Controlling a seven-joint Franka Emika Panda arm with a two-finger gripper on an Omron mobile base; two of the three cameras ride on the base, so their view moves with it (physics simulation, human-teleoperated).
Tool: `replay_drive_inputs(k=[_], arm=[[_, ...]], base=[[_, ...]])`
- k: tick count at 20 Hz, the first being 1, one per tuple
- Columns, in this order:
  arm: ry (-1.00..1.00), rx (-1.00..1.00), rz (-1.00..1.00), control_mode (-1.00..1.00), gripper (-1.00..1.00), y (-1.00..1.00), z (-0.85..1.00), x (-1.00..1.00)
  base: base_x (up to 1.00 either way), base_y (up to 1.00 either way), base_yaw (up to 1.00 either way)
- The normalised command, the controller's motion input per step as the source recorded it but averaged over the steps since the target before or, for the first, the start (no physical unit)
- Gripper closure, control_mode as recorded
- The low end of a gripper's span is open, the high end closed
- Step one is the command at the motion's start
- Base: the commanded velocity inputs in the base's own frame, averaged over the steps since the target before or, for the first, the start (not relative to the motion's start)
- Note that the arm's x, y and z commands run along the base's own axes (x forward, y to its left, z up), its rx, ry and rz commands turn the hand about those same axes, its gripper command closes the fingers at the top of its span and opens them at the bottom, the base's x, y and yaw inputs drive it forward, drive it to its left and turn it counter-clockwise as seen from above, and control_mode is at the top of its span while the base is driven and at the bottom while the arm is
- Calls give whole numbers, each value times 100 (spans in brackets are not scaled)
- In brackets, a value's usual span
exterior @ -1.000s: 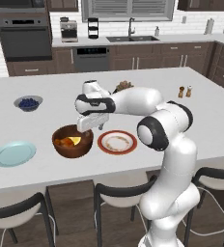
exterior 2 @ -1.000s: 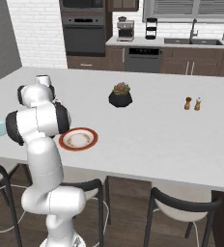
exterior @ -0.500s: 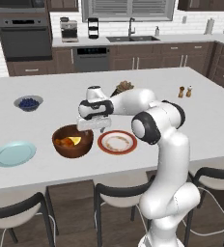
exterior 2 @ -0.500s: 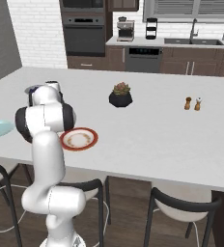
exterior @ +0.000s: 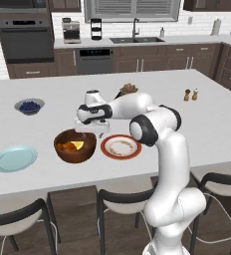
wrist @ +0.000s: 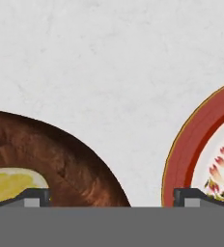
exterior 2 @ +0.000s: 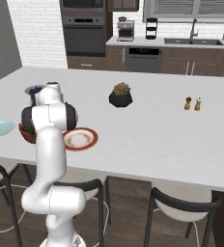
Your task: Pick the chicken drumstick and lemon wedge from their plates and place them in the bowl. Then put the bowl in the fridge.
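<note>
Bowl [exterior: 75,145] at centre left of left base view, on desk [exterior: 212,124], just beside red-rimmed plate [exterior: 120,147]. Lemon wedge [exterior: 77,145] and chicken drumstick [exterior: 65,146] both inside bowl. Blue plate [exterior: 15,158] bare, lower left. Tool [exterior: 91,130] above gap between bowl and red-rimmed plate; fingers spread wide in hand view, nothing between them. Judgement: bowl rigid, wooden, moderately heavy with contents, rounded wall likely to slip; best hold is pinch over rim, keep level. Fridge transfer outstanding

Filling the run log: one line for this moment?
claw: open, empty, over bowl's right rim | lemon wedge, chicken drumstick: in bowl | fridge step: pending
</note>
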Motion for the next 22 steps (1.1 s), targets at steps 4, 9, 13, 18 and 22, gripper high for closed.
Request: replay_drive_inputs(k=[4,9,13,18,22], arm=[[1,0,-22,-100,-100,8,-27,6],[2,0,-18,-100,-100,0,-34,7],[0,0,-12,-100,100,0,-24,-13],[0,0,-8,-100,100,0,-11,-30],[0,0,-1,-100,100,-25,-3,-37]], base=[[0,0,0],[0,0,0],[0,0,0],[0,0,0],[0,0,0]])
